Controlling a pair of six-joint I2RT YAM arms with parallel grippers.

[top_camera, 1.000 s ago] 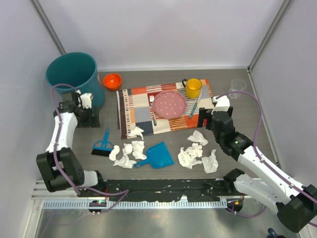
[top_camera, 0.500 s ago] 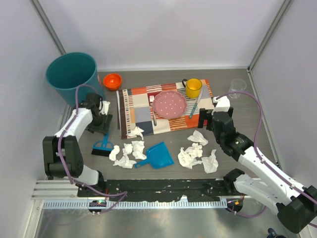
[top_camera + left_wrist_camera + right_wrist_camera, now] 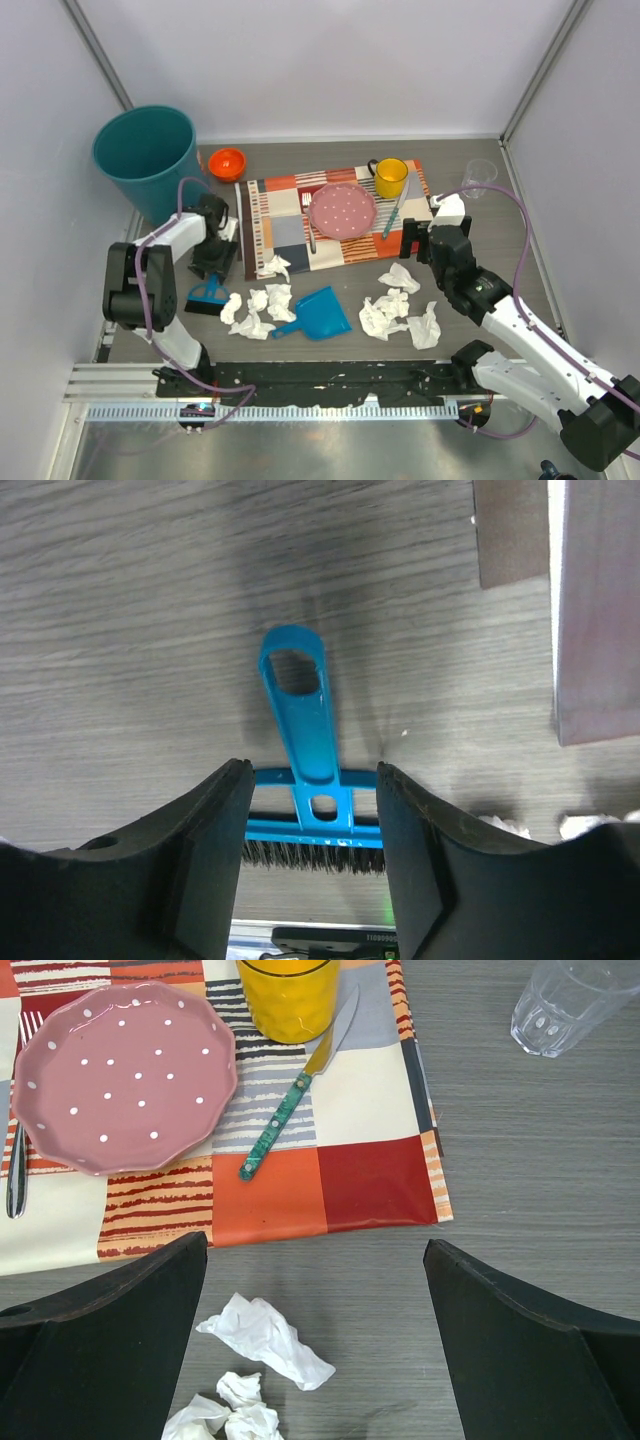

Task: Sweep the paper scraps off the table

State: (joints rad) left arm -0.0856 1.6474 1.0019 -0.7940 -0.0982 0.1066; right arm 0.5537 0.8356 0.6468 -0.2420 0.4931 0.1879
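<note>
Pickup step: my left gripper (image 3: 312,780) hangs half-open astride the brush (image 3: 300,720) handle; next I must lower and pinch it, while my right gripper (image 3: 315,1250) gapes wide, empty, near scraps (image 3: 265,1340)

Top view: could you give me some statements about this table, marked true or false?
The left tool straddles the small blue plastic brush's handle, jaws apart. True.
The yellow mug stands on the colourful patchwork placemat beside the pink dotted plate. True.
The blue plastic dustpan lies on the placemat. False: it lies on the grey wood-grain table.
The right tool holds a crumpled white paper scrap. False: it is open and empty; the paper scraps lie loose.
</note>
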